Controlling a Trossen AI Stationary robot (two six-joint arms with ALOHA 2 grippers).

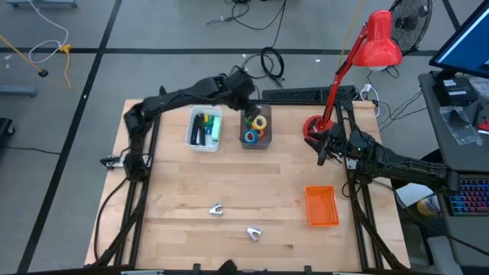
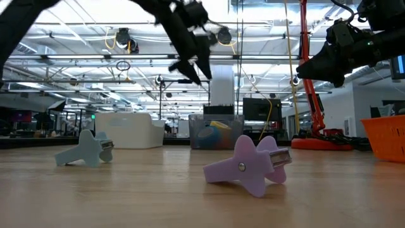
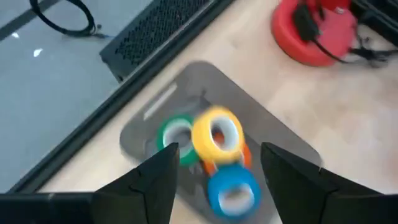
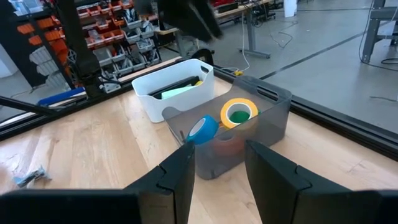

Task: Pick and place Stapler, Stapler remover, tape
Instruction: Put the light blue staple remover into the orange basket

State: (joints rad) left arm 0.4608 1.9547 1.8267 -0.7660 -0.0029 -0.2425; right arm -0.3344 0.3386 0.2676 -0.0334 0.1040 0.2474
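Note:
Four tape rolls, yellow (image 3: 216, 134), green (image 3: 177, 134), orange (image 3: 241, 158) and blue (image 3: 231, 190), lie piled in a grey bin (image 1: 256, 128) at the table's far middle. My left gripper (image 3: 217, 152) hangs open above that bin, clear of the rolls and holding nothing. A white bin (image 1: 205, 128) beside it holds green and black staplers (image 4: 177, 89). Two stapler removers rest on the table toward the near edge, one pale blue (image 1: 217, 210) and one lilac (image 1: 254, 233). My right gripper (image 1: 322, 156) waits open at the right, with nothing between its fingers.
An orange basket (image 1: 321, 206) stands at the near right. A red desk lamp (image 1: 378, 42) has its base (image 1: 313, 126) at the far right, close to my right arm. A black keyboard lies just beyond the far edge. Bare wood lies between the bins and the removers.

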